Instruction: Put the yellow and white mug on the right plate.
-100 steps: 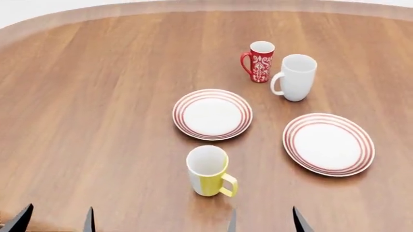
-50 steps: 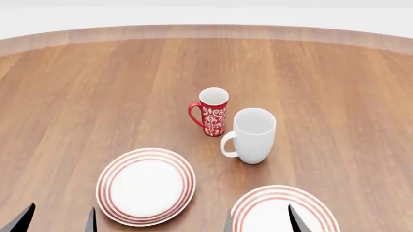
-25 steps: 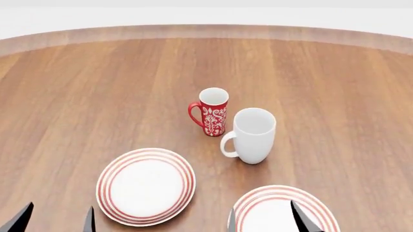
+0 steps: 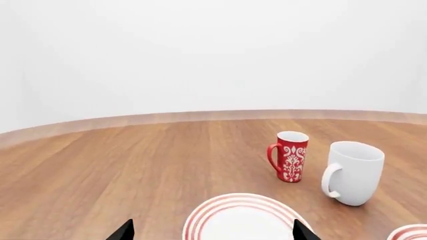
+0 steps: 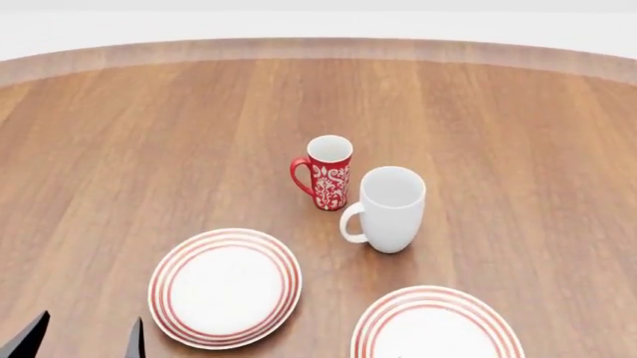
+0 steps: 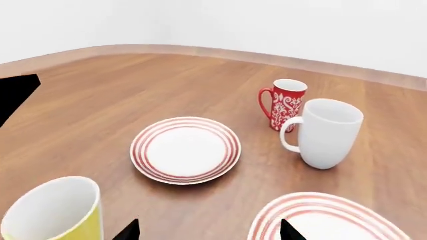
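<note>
The yellow and white mug [image 6: 55, 214] shows only in the right wrist view, upright on the wooden table [image 5: 149, 149], close to the camera and off to one side of my right gripper [image 6: 209, 232]. That gripper is open, with nothing between its black fingertips. The right plate [image 6: 333, 220] [image 5: 436, 332], white with red rings, lies empty just beyond one fingertip. My left gripper [image 4: 212, 232] [image 5: 85, 341] is open above the near edge of the left plate [image 4: 243, 222] [image 5: 225, 287] [image 6: 185, 150]. The head view shows neither the mug nor the right gripper.
A slim red patterned mug [image 5: 329, 171] [image 4: 290, 155] [image 6: 283, 102] and a taller white mug [image 5: 390, 209] [image 4: 352, 172] [image 6: 325, 132] stand together behind the plates. The table's curved far edge [image 5: 318, 48] runs along the back. A black shape [image 6: 17, 95] juts in at the right wrist view's edge.
The head view tilted up two seconds ago, losing the yellow mug. Since half a second ago the right gripper's fingertips have dropped out of its bottom edge. The left fingertips stay put.
</note>
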